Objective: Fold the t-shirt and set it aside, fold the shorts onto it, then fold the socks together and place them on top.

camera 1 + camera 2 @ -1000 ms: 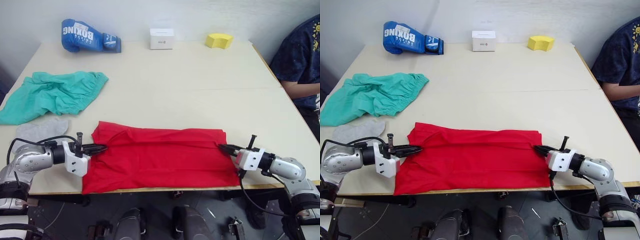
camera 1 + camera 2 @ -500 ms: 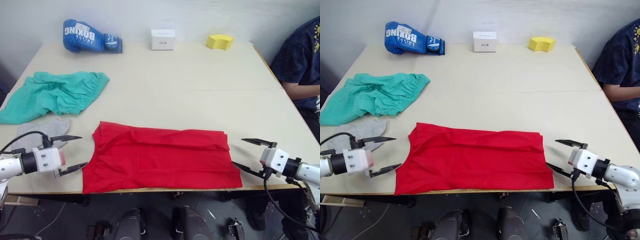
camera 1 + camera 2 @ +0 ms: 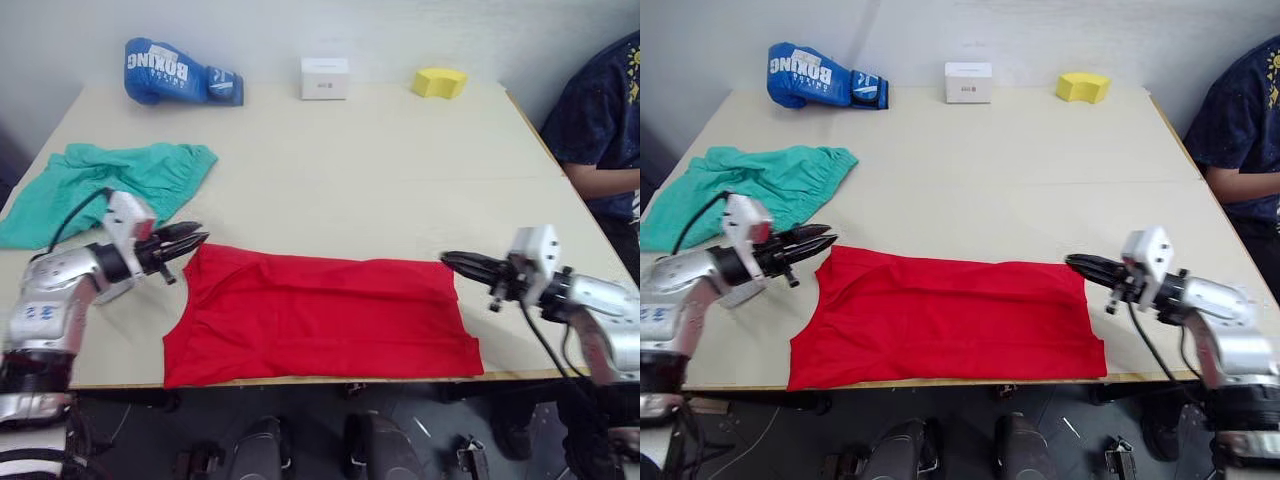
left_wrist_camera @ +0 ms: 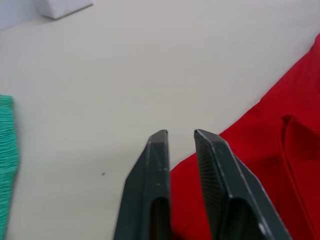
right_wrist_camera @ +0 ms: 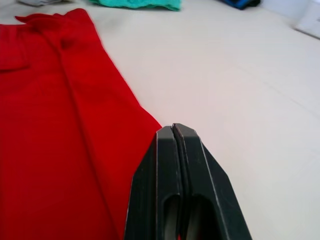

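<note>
The red t-shirt lay as a wide band at the table's near edge, only partly folded. The left gripper, fingers slightly parted and empty, and the right gripper, pressed closed on nothing, sat at its far corners. The teal shorts waited untouched at far left, the socks mostly hidden.

Your left gripper hovers slightly parted over the bright red cloth t-shirt's edge on the beige table.
</note>
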